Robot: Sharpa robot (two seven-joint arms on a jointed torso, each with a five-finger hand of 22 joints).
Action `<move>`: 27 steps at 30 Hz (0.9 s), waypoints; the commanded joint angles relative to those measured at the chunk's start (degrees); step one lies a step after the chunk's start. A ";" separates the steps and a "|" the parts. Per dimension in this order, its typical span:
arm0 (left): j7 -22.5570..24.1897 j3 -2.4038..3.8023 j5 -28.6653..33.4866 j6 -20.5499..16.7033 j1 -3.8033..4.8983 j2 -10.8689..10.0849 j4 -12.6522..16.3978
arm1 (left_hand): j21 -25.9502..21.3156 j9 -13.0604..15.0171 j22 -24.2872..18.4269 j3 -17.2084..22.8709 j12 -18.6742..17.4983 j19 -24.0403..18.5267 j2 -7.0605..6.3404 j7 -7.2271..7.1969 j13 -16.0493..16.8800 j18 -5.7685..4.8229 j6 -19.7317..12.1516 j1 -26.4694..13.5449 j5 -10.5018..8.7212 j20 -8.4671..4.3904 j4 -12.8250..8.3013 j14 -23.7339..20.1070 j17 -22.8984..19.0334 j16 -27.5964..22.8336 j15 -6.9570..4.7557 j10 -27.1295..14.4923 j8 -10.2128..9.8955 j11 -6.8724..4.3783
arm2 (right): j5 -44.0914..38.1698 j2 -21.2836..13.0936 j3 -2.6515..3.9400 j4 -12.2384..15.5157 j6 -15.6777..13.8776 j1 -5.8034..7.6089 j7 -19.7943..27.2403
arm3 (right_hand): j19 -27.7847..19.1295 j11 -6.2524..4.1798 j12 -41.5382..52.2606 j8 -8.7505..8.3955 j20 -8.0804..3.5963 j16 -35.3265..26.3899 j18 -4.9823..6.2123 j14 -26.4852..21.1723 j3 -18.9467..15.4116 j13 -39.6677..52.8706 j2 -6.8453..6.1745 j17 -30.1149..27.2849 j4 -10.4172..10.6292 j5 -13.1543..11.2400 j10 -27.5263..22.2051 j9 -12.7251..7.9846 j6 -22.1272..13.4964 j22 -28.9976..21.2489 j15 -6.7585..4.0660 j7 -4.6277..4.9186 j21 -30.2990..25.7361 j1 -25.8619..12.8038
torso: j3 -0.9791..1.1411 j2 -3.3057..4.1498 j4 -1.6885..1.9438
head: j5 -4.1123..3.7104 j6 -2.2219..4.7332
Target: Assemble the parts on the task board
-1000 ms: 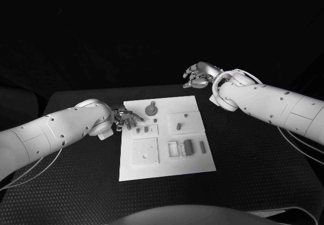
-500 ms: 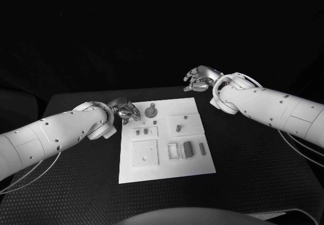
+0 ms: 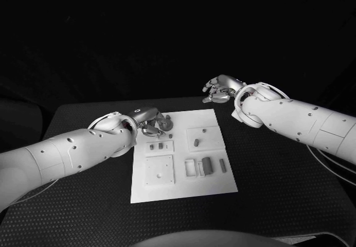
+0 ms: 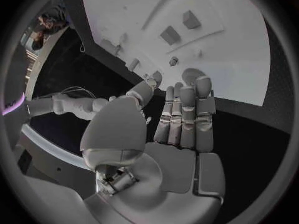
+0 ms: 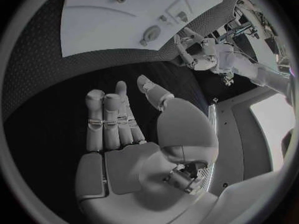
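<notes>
The left hand (image 3: 150, 122) covered the task board's (image 3: 183, 176) far left corner, and it hid only an edge of the round grey part (image 3: 166, 122) lying there — most of the disc showed just past the fingers. Whether the fingertips touched that part could not be told from the head view. In the left wrist view the hand (image 4: 181, 119) lay with its fingers (image 4: 187, 115) straight and side by side, the thumb apart, nothing in them, with the board (image 4: 243, 64) beyond the fingertips and two small blocks (image 4: 181, 27) on it well ahead.

The right hand (image 3: 219, 88) hung above the black table (image 3: 282, 170), off the board's far right corner and clear of it. From the head view its fingers looked loosely bent; the right wrist view showed the hand (image 5: 121, 129) empty, fingers extended together and the thumb out to one side.

Nearer the robot than the left hand, the board carried a pair of small pegs (image 3: 156, 145), a square plate (image 3: 159, 169), a short upright piece (image 3: 196, 141), a row of open trays, a thick cylinder and a slim bar — their exact shapes were too small to make out. In the right wrist view the left hand (image 5: 194, 46) stood at the board's edge, next to the round part (image 5: 151, 34).
</notes>
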 commanded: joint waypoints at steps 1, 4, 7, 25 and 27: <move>1.80 -0.25 -8.84 -3.32 -0.07 1.03 -0.62 | 0.02 -0.36 0.08 0.31 -0.45 0.40 0.15 0.08 -0.27 5.96 0.20 0.81 0.17 0.10 0.02 0.43 -0.15 0.28 0.06 0.45 0.17 -0.03 | -0.25 0.22 0.01 -0.09 0.62 -0.02 0.38 | 0.06 0.23 -0.30 0.22 -0.23 0.01 4.83 -0.31 -0.07 0.07 0.17 -0.06 0.40 0.11 0.10 -0.02 -0.09 0.26 -0.14 0.45 -0.25 -0.59 | -0.04 0.06 -0.07 | 0.04 0.11; 1.62 -0.35 -10.35 -3.39 -0.41 1.42 -1.14 | -0.18 -0.87 0.07 0.48 -1.16 0.27 0.05 0.27 -0.69 5.96 0.04 1.13 0.17 0.27 0.03 0.26 -0.39 0.12 0.24 0.28 -0.01 0.17 | -0.25 0.34 0.01 -0.13 0.65 -0.06 0.40 | 0.07 0.23 -0.30 0.23 -0.23 0.01 4.83 -0.30 -0.06 0.07 0.17 -0.06 0.40 0.11 0.10 -0.02 -0.09 0.26 -0.14 0.45 -0.25 -0.59 | -0.04 0.07 -0.18 | 0.22 0.16; 1.56 -0.37 -10.99 -3.06 -0.62 1.89 -1.58 | -0.14 -1.23 0.15 0.56 -1.44 0.47 -0.09 0.34 -0.90 6.05 0.18 1.36 0.19 0.31 0.03 0.44 -0.48 0.24 0.24 0.67 0.01 0.15 | -0.25 0.39 0.01 -0.23 0.63 -0.10 0.42 | 0.07 0.22 -0.30 0.23 -0.23 0.02 4.83 -0.30 -0.07 0.07 0.17 -0.06 0.40 0.11 0.11 -0.02 -0.10 0.26 -0.14 0.45 -0.25 -0.59 | 0.06 0.07 -0.23 | 0.10 0.12; 0.79 -0.47 -11.56 -3.67 -2.74 4.78 -4.95 | 0.35 -2.68 0.76 1.32 -2.28 1.47 0.17 0.88 -1.29 6.21 0.67 2.24 0.37 0.03 0.05 1.16 -0.52 1.26 -0.05 2.08 0.14 -0.13 | -0.25 0.90 0.01 -0.32 0.57 -0.10 0.47 | 0.09 0.22 -0.30 0.22 -0.24 0.03 4.83 -0.29 -0.07 0.09 0.17 -0.07 0.42 0.11 0.11 -0.02 -0.12 0.28 -0.14 0.45 -0.25 -0.62 | 0.08 0.04 -0.12 | -0.29 0.14; 0.58 -0.47 -11.56 -4.08 -2.80 5.02 -5.35 | 0.37 -2.78 0.80 1.43 -2.37 1.52 0.30 0.91 -1.33 6.22 0.64 2.28 0.38 0.03 0.07 1.18 -0.52 1.31 -0.04 2.07 0.12 -0.11 | -0.25 0.95 0.01 -0.31 0.61 -0.10 0.47 | 0.10 0.22 -0.30 0.22 -0.24 0.03 4.83 -0.29 -0.07 0.09 0.17 -0.07 0.43 0.11 0.11 -0.02 -0.12 0.28 -0.14 0.45 -0.25 -0.63 | 0.06 0.02 -0.11 | -0.42 0.17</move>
